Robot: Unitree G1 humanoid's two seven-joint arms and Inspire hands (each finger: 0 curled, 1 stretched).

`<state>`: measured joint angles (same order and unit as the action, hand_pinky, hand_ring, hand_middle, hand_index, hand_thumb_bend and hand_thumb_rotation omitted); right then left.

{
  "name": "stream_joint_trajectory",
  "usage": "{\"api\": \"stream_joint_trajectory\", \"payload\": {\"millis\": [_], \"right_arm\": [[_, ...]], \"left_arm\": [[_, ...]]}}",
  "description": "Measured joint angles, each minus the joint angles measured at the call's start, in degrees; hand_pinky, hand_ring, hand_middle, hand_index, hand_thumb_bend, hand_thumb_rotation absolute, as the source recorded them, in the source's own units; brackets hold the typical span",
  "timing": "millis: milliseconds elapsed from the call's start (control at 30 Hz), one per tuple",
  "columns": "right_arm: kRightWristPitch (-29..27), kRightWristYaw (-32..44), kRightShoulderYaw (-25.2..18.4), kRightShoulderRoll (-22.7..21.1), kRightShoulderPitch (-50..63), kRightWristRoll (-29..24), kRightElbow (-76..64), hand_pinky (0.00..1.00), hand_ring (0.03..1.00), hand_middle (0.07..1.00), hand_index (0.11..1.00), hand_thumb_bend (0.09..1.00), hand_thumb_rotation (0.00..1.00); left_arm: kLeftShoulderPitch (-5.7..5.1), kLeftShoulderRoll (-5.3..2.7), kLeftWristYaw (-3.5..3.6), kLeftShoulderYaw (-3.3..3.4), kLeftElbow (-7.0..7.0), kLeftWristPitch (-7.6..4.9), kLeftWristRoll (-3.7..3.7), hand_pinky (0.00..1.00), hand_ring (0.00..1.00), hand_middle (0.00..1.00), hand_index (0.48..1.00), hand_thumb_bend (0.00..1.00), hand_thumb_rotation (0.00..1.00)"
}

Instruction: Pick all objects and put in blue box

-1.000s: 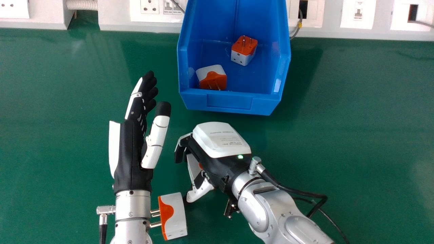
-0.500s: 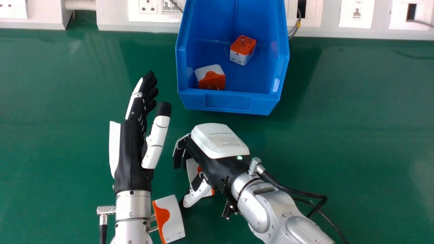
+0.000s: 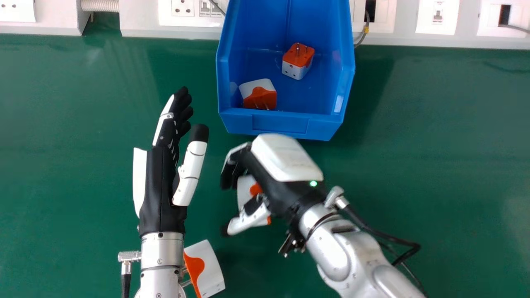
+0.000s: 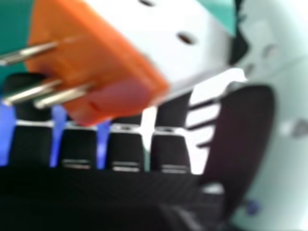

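Note:
My right hand (image 3: 285, 186) is below the blue box (image 3: 279, 124) in the head view, its fingers and thumb curled round an orange-and-white plug adapter (image 3: 245, 190). In the right hand view that adapter (image 4: 101, 62), metal pins showing, lies between the fingers and the thumb (image 4: 279, 110) of my right hand. My left hand (image 3: 163, 182) is held over the table at the left, fingers straight. Beside the left forearm rests another adapter (image 3: 207, 269), its pins partly covered by the arm. Inside the box lie two more adapters, one (image 3: 260, 97) near the front wall and one (image 3: 298, 62) farther back.
The green table (image 3: 434, 145) extends on both sides of the box. Along its far edge runs a white panel (image 3: 140, 20) with sockets, switches and a grey cable (image 3: 364, 33). A black cable (image 3: 383, 236) trails from the right wrist.
My right hand has moved toward the box and slightly right, carrying its adapter. The adapter by the left forearm has turned and shifted slightly. The left hand has stayed still.

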<state>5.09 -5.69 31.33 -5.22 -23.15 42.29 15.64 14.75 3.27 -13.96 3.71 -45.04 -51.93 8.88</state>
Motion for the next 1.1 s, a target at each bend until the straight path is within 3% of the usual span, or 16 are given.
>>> {"api": "stream_joint_trajectory", "payload": {"millis": [567,733,867,1100], "right_arm": [[-3.1,-3.2,-5.5,-2.0,3.7,-1.7,-7.8,0.29,0.422,0.501,0.477,0.520,0.00],[-3.2,-4.7,-9.2,-3.8,3.2,-1.0,-11.4,0.30,0.418,0.507,0.479,0.518,0.00],[-3.5,-6.1,-11.7,-5.6,0.4,-0.8,-11.4,0.30,0.418,0.507,0.479,0.518,0.00],[-6.1,-11.4,-14.9,-8.7,-12.5,0.8,-5.4,0.31,0.428,0.518,0.484,0.510,0.00]], "left_arm": [[0.05,-0.07,-0.10,0.01,0.03,0.18,0.03,0.89,0.89,0.91,0.891,0.70,0.90],[0.77,-0.16,-0.29,0.05,-0.17,0.19,0.01,0.89,0.89,0.91,0.891,0.70,0.90],[1.41,-0.21,-1.08,0.07,-0.68,0.20,0.03,0.89,0.89,0.91,0.891,0.70,0.90],[2.20,-0.32,-1.20,0.06,-1.23,0.31,0.00,0.89,0.89,0.91,0.888,0.71,0.89]]}}
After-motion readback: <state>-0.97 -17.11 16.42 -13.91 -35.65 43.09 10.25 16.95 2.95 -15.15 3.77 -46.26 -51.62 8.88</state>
